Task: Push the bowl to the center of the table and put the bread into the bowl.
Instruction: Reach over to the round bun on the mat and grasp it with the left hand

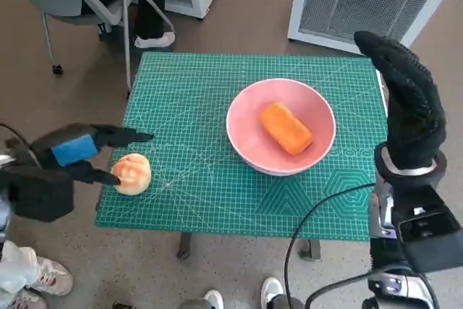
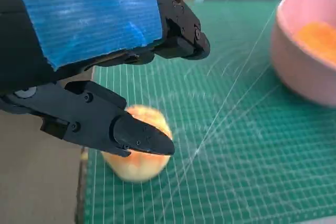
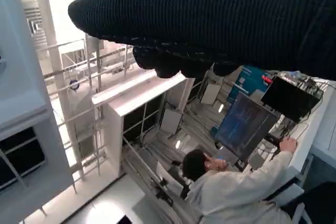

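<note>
A small table covered by a green cutting mat [image 1: 195, 99], seen from steeply above. At the left edge, the left hand [image 1: 76, 151], black with blue tape on its back, reaches in over the mat's near left corner. Its fingers [image 2: 139, 135] are spread wide apart and hold nothing; one is over a round, pale bun [image 1: 132, 173] and another reaches out beyond its far side. From the wrist camera the lower finger crosses in front of the bun, but whether it touches cannot be told.

Right of centre stands a pink bowl [image 1: 246, 110]. Inside it lies an orange loaf of bread [image 1: 286, 128], oblong, its long axis running diagonally from far left to near right, one end pointing toward the mat's far left corner.

At the right edge, the right hand [image 1: 406, 103], in a black knitted glove, is raised upright above the table's right side, well clear of the bowl. It holds nothing; its fingers look straight and close together, though how far apart they are cannot be told.

Its wrist camera shows a person in a white top [image 3: 239, 192] at a monitor [image 3: 244, 124].
</note>
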